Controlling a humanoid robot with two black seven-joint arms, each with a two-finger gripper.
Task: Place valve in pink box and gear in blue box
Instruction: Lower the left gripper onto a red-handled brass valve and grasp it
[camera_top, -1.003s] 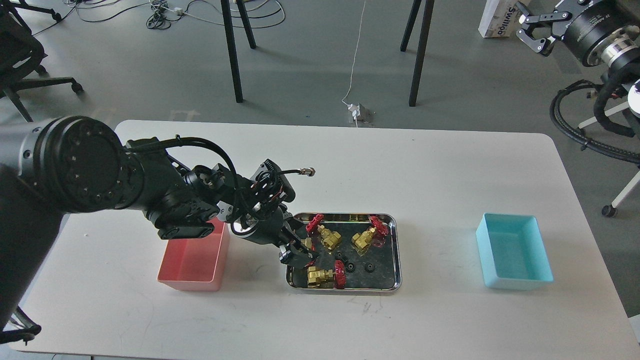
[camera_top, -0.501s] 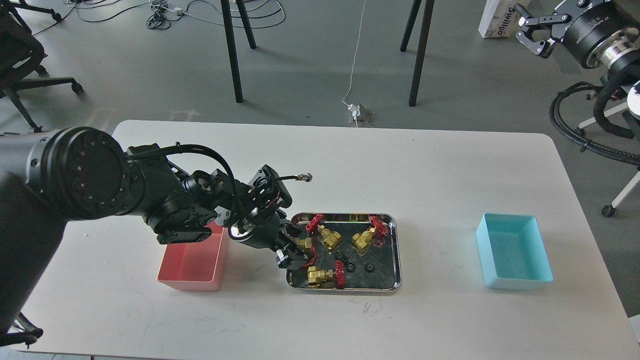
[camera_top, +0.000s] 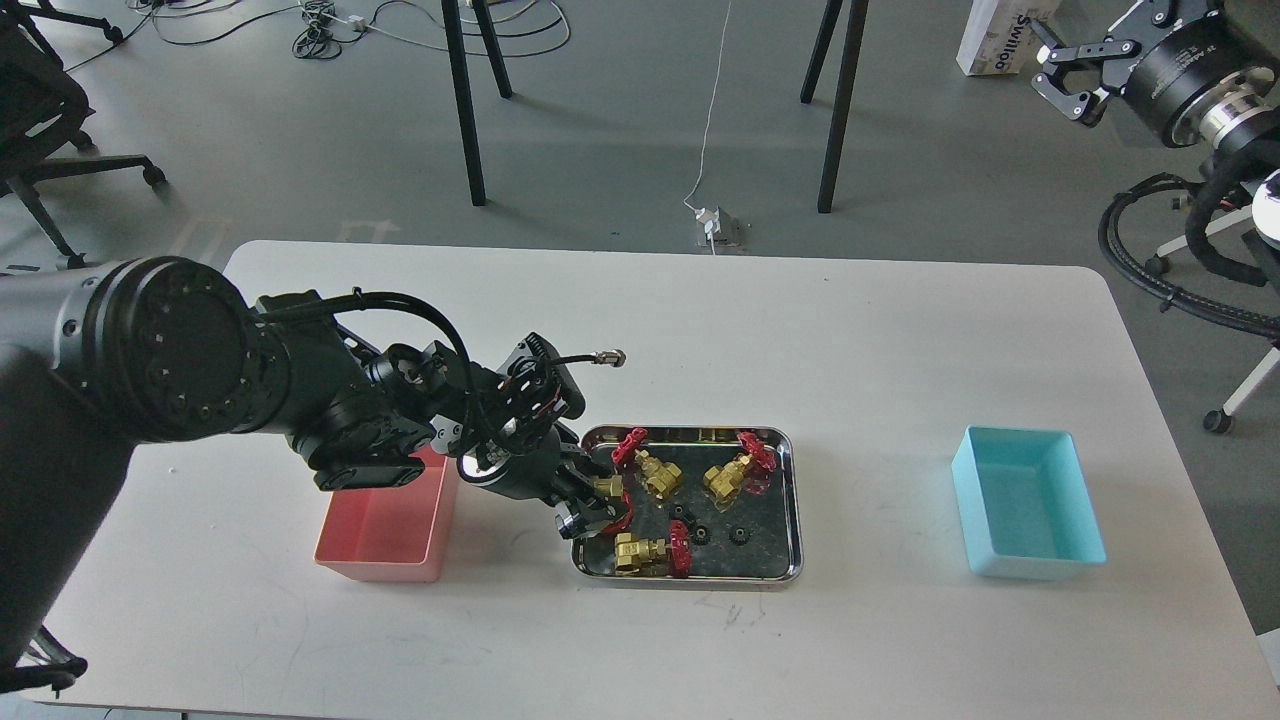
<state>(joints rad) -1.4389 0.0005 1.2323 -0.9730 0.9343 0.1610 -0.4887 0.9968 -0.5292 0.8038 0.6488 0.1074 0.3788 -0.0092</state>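
Where the steel tray's (camera_top: 790, 500) left edge lies, the left gripper (camera_top: 598, 508) clamps a valve (camera_top: 610, 490) — right gripper (camera_top: 1068, 72) spread open.

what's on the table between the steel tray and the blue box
Nothing: in the head view the white table is bare between the tray and the blue box.

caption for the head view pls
Left claw gripping a valve in the steel tray, beside the pink box.
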